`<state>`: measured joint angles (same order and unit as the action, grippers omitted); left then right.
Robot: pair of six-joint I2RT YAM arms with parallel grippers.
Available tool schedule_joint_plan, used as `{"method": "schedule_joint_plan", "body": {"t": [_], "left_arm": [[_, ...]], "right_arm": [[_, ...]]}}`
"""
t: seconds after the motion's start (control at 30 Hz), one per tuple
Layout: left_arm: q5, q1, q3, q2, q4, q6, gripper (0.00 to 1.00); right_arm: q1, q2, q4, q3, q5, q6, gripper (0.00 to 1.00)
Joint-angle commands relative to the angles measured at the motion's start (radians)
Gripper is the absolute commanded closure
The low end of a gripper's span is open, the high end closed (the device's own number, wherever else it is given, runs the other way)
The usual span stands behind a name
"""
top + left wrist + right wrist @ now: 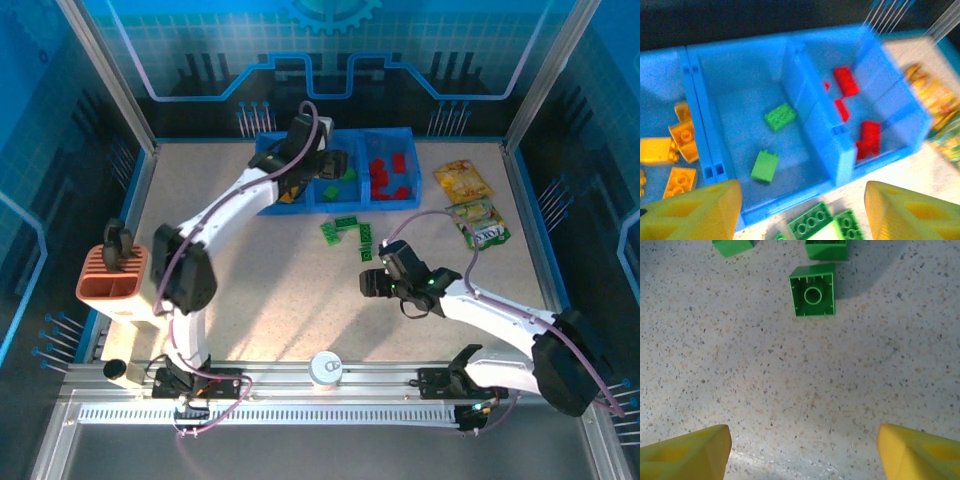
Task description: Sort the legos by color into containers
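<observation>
Over the middle compartment (740,95), left gripper (801,194) sat spread, empty; two green legos (780,117) lay inside, red legos (846,81) next door. Above table (790,380), right gripper (805,435) spread too, upturned green lego (813,290) ahead, untouched.

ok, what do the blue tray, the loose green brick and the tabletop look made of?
The blue tray looks like moulded plastic, smooth and seemingly slightly translucent, with thin slotted walls. The green brick looks like hard, fairly glossy plastic: its hollow underside shows a moulded tube. The tabletop is speckled beige with a faint sheen and a stone look. Whether it is laminate or composite is unclear.
</observation>
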<state>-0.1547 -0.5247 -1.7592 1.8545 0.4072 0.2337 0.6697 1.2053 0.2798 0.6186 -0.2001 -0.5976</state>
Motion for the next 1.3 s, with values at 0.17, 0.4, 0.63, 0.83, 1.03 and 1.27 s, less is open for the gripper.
{"method": "schedule_joint_plan", "body": {"t": [0.17, 0.4, 0.63, 0.83, 1.03, 1.27], "left_arm": [[-0.005, -0.099, 0.529, -0.457, -0.319, 0.007, 0.32], [-0.079, -0.170, 0.846, -0.710, -0.304, 0.112, 0.31], [-0.111, -0.209, 1.067, -0.858, -0.237, 0.218, 0.31], [-0.122, -0.228, 1.190, -0.933, -0.229, 0.294, 0.31], [-0.132, -0.237, 1.202, -0.943, -0.233, 0.293, 0.32], [-0.139, -0.245, 1.187, -0.900, -0.252, 0.272, 0.32]], "right_arm": [[-0.101, 0.255, 0.045, 0.241, 0.086, 0.138, 0.24], [-0.110, 0.479, 0.112, 0.424, 0.081, 0.175, 0.27], [-0.094, 0.569, 0.139, 0.467, 0.024, 0.144, 0.32], [-0.076, 0.597, 0.153, 0.469, -0.008, 0.144, 0.34], [-0.046, 0.562, 0.167, 0.479, -0.014, 0.144, 0.35], [-0.028, 0.473, 0.182, 0.487, -0.056, 0.144, 0.35]]}}
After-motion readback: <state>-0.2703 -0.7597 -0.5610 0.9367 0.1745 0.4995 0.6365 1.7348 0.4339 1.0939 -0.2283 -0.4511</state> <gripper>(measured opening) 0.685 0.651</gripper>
